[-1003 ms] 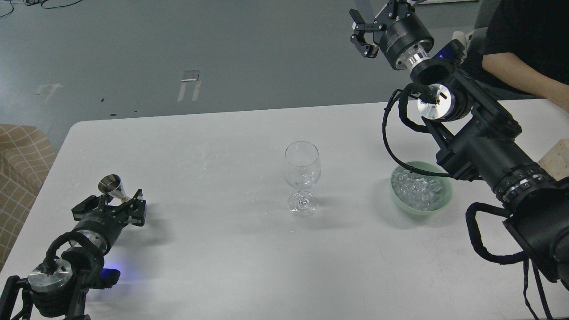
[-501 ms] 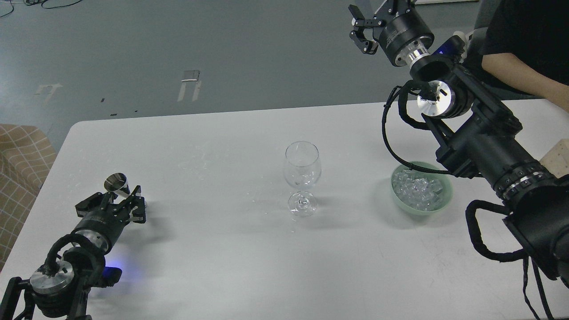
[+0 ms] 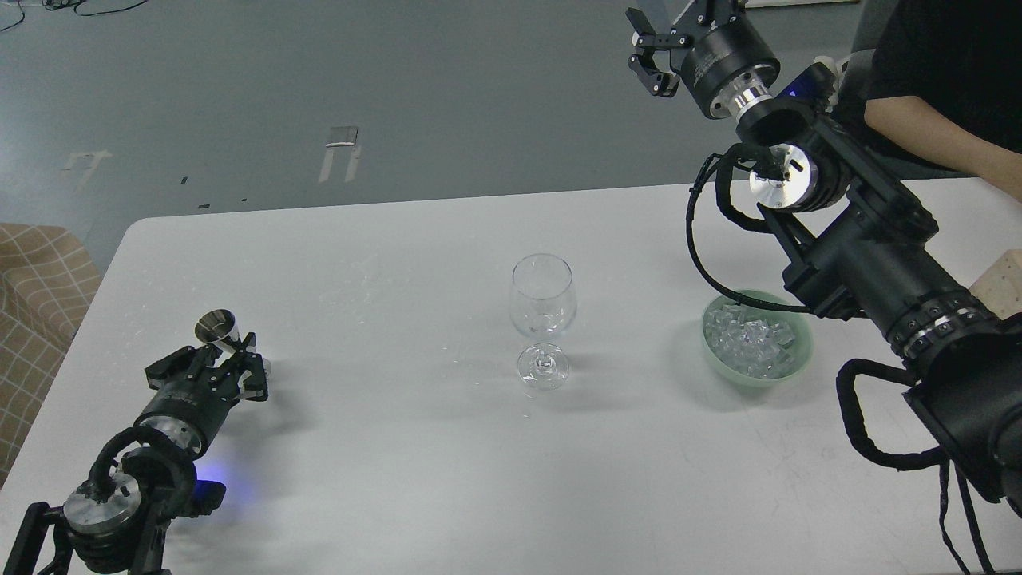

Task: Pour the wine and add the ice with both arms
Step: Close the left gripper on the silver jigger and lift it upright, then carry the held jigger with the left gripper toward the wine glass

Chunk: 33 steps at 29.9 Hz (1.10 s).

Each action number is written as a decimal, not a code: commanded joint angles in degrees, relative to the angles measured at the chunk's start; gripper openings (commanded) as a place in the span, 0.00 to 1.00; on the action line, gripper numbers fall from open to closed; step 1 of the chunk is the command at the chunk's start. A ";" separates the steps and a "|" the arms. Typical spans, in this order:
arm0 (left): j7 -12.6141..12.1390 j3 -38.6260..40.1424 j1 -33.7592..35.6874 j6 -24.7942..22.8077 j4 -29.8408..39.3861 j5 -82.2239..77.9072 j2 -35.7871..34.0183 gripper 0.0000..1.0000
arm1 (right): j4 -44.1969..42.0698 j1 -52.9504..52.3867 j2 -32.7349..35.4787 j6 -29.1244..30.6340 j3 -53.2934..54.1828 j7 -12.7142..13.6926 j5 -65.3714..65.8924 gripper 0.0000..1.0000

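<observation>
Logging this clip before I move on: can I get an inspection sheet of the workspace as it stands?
Surface: white table, faint scuffs.
Job's things: ice heaped in a green bowl; wine glass upright at centre; metal measuring cup.
Clutter: pale block at the right edge, behind the right arm.
End effectors: left end effector shut on the measuring cup; right end effector open, raised beyond the table.
Cables: black loops on the arms.
Surroundings: grey floor, person's arm, checked cushion.

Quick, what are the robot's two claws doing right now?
Left gripper: closed on the small metal measuring cup.
Right gripper: open, holding nothing, raised high beyond the table.
</observation>
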<state>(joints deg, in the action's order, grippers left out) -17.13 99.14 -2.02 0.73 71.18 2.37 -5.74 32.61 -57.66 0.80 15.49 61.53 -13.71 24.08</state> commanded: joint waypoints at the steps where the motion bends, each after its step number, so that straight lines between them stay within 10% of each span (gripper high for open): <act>1: 0.25 0.00 -0.09 -0.38 -0.08 0.01 0.20 0.25 | 0.00 0.01 0.08 -0.02 0.00 -0.01 0.00 1.00; 33: 0.87 0.09 2.98 -6.27 1.06 0.09 3.62 0.00 | -0.09 -0.08 -0.09 -0.02 0.00 -0.01 0.00 1.00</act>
<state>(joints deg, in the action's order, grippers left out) -16.22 99.37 -0.21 -5.34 71.39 2.55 -3.56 32.52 -57.75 0.79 15.47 61.52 -13.72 24.08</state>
